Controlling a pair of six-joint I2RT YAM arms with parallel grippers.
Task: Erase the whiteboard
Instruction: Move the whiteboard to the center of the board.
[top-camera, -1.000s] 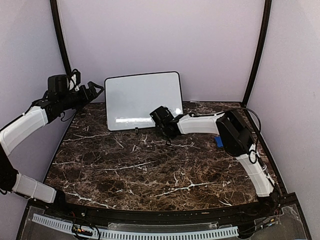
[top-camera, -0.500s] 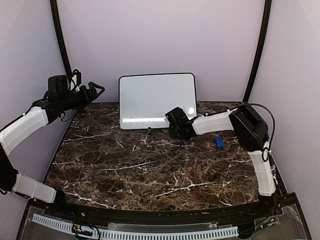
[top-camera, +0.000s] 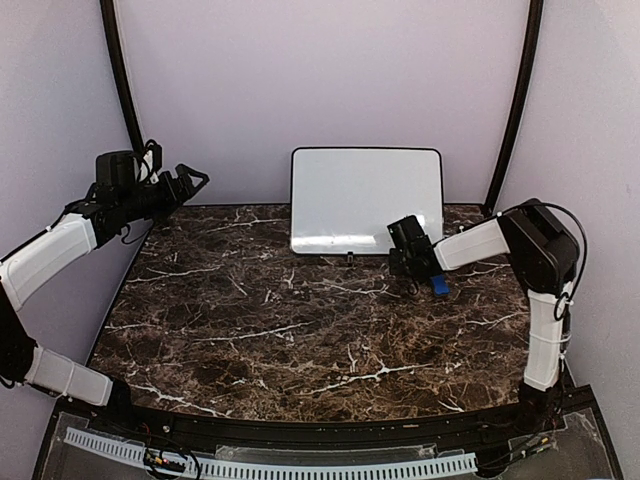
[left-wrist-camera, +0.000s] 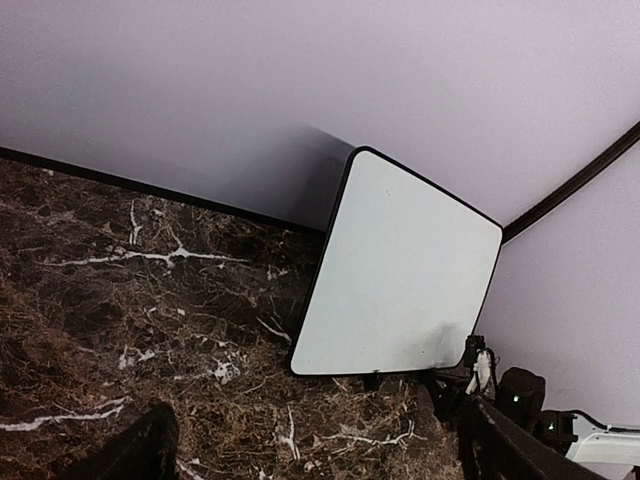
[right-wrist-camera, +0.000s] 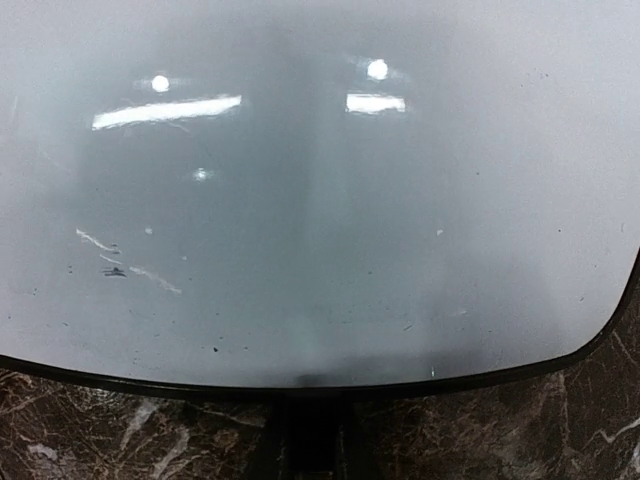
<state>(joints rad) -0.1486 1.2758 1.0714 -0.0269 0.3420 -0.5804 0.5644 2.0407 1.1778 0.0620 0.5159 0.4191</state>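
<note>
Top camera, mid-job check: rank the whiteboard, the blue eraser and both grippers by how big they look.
1. whiteboard: by far the largest.
2. left gripper and right gripper: about alike. They point different ways, so I won't rank them.
3. blue eraser: the smallest, a little block beside the right gripper.

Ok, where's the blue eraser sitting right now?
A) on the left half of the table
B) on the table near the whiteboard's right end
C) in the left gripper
B: the blue eraser lies on the table just in front of the right end of the whiteboard.
</note>
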